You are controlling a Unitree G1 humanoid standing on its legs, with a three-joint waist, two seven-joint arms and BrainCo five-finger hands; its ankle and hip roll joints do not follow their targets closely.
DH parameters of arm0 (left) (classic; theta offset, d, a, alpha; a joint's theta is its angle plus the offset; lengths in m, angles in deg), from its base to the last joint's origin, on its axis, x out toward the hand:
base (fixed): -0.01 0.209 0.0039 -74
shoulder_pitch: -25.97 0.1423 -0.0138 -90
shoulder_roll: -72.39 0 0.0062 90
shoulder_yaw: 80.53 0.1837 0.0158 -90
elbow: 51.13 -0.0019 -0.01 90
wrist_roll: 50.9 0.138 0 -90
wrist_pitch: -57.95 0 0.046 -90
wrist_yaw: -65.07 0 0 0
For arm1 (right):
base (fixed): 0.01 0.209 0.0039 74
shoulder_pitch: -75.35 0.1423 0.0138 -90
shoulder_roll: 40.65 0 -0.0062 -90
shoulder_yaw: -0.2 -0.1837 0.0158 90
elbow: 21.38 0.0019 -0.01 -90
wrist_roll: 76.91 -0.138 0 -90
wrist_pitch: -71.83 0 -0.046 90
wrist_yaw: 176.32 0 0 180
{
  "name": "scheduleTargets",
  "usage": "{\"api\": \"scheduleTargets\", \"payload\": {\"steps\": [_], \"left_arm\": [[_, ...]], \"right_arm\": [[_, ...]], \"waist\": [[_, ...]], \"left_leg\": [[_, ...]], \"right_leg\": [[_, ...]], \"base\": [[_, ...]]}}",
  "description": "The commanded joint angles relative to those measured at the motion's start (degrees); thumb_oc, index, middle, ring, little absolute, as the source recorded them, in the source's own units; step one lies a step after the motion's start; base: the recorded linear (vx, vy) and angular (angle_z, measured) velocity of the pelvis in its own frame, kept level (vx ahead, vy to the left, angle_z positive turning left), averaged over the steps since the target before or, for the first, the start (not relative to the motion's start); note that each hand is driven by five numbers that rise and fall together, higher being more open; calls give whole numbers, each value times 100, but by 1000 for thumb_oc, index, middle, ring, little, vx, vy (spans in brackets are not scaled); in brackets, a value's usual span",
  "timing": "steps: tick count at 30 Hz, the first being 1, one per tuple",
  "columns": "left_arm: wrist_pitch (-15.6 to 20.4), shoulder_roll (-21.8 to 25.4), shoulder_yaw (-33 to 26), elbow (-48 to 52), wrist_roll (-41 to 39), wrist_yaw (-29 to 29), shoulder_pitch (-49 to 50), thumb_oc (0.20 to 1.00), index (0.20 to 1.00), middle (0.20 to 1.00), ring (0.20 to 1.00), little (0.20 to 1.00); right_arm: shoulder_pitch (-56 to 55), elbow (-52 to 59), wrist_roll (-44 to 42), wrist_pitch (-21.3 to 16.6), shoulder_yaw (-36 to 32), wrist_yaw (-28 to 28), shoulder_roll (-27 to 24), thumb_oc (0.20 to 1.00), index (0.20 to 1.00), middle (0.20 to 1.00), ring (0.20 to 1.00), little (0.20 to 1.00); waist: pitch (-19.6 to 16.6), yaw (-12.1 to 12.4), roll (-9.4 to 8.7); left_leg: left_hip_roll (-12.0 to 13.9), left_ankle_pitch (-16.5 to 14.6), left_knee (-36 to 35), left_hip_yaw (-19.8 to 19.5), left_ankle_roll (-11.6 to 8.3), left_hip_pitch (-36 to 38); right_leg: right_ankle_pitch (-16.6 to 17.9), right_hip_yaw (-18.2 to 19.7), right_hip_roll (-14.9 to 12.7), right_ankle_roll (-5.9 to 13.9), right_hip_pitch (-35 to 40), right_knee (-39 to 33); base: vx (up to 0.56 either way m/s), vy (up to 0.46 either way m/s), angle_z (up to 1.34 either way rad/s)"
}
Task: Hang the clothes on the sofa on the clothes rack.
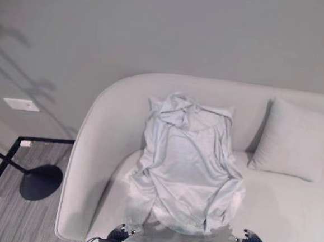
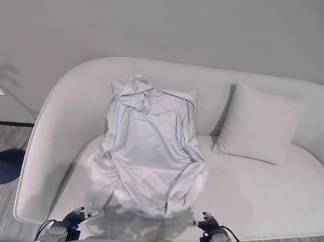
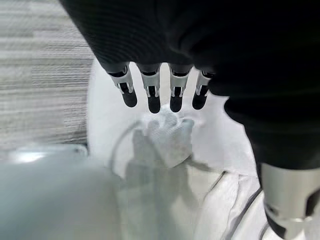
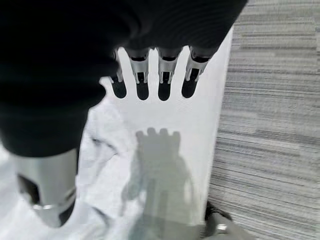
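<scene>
A pale grey long-sleeved garment [image 1: 187, 162] lies draped over the backrest and seat of a light curved sofa [image 1: 92, 149], its hem near the seat's front edge. My left hand [image 1: 116, 233] hovers low before the sofa, just left of the hem. My right hand [image 1: 252, 239] hovers at the same height, right of the hem. In the left wrist view the fingers [image 3: 150, 92] are straight and hold nothing, with the garment [image 3: 167, 135] beyond them. In the right wrist view the fingers [image 4: 165, 75] are also straight and empty above the sofa seat [image 4: 165, 150].
A light cushion [image 1: 295, 140] leans on the backrest to the right of the garment. Left of the sofa, a round black base [image 1: 40, 181] stands on grey striped carpet [image 4: 270, 125], with black skirting along the wall's foot. A wall plate [image 1: 22, 104] is at the left.
</scene>
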Motion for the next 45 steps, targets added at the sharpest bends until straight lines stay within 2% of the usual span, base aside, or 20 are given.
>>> {"api": "scheduleTargets", "payload": {"steps": [1,2,6,15,16,22,25,27,28,32,34,35,41,45], "left_arm": [[104,-10,95,-102,-105,4,-95,1000,1000,1000,1000,1000],[105,-22,98,-125,-80,-5,-72,1000,1000,1000,1000,1000],[118,65,42,-137,6,-15,-44,1000,1000,1000,1000,1000],[204,402,-288,179,-169,29,43,1000,1000,1000,1000,1000],[240,513,-333,438,-242,52,47,1000,1000,1000,1000,1000],[289,746,-350,1120,-295,95,20,1000,1000,1000,1000,1000],[320,1133,-316,2109,-155,233,-136,1000,1000,1000,1000,1000],[315,1217,-312,2307,-117,266,-184,1000,1000,1000,1000,1000],[318,1431,-277,2810,-98,352,-405,1000,1000,1000,1000,1000],[338,1717,-83,3192,-22,553,-1049,1000,1000,1000,1000,1000],[377,1894,589,3269,133,926,-2495,1000,1000,1000,1000,1000],[379,1893,588,3261,133,928,-2509,1000,1000,1000,1000,1000],[376,1898,1352,2767,198,1379,-4127,1000,1000,1000,1000,1000],[344,1819,1757,2417,192,1480,-4877,1000,1000,1000,1000,1000]], "right_arm": [[42,-65,-178,-73,-1,68,-162,1000,1000,1000,1000,1000],[4,-67,-154,-74,1,67,-133,1000,1000,1000,1000,1000],[-81,21,-166,-88,-39,69,-55,1000,1000,1000,1000,1000],[-193,916,-176,-196,-162,100,-225,1000,1000,1000,1000,1000],[-238,1325,-131,-229,-235,124,-416,1000,1000,1000,1000,1000],[-210,1962,46,-228,-392,187,-782,1000,1000,1000,1000,1000],[8,2696,219,-238,-622,314,-1295,1000,1000,1000,1000,1000],[74,2844,246,-237,-653,339,-1394,1000,1000,1000,1000,1000],[357,3153,311,-240,-662,413,-1631,1000,1000,1000,1000,1000],[1039,3420,346,-244,-490,535,-1890,1000,1000,1000,1000,1000],[2467,3266,250,-251,78,823,-2001,1000,1000,1000,1000,1000],[2484,3255,247,-254,81,824,-2000,1000,1000,1000,1000,1000],[4067,2312,-63,-249,719,1185,-2051,1000,1000,1000,1000,1000],[4948,1610,-269,-181,1176,1182,-2111,1000,1000,1000,1000,1000]], "waist": [[-89,85,313],[-121,53,344],[-221,-24,373],[-280,-32,316],[-293,-56,301],[-297,-92,312],[-267,-123,346],[-249,-124,353],[-181,-124,371],[-16,-135,397],[268,-168,472],[264,-171,473],[417,-184,542],[509,-165,585]], "left_leg": [[-72,697,-623,173,18,-116],[-131,687,-623,126,48,-97],[-216,647,-623,362,63,66],[-162,498,-623,546,85,277],[-132,473,-623,573,80,323],[-94,435,-623,622,59,367],[-62,424,-623,628,48,366],[-56,427,-623,627,46,358],[-44,445,-623,616,41,293],[-37,522,-623,583,26,77],[-63,741,-623,492,-22,-508],[-63,744,-623,490,-22,-524],[-112,995,-623,449,-107,-1172],[-148,1109,-623,437,-141,-1438]], "right_leg": [[-8,150,-298,807,-218,113],[3,185,-277,802,-181,113],[36,274,-349,802,-106,113],[64,464,-404,862,-79,113],[58,493,-413,887,-66,113],[35,510,-421,918,-60,113],[31,522,-436,964,-86,113],[32,524,-437,974,-97,113],[49,535,-446,993,-165,113],[107,539,-452,1016,-382,113],[265,588,-429,1051,-954,113],[268,586,-430,1051,-969,113],[464,612,-413,1072,-1571,113],[557,633,-406,1092,-1821,113]], "base": [[75,55,-21],[86,60,-36],[134,93,-15],[73,26,-16],[80,-15,-9],[47,-15,-6],[39,-23,-6],[-4,-17,-4],[-47,-20,-2],[-100,-21,-3],[-257,-28,-5],[-137,-24,7],[-77,-31,6],[-40,-25,3]]}}
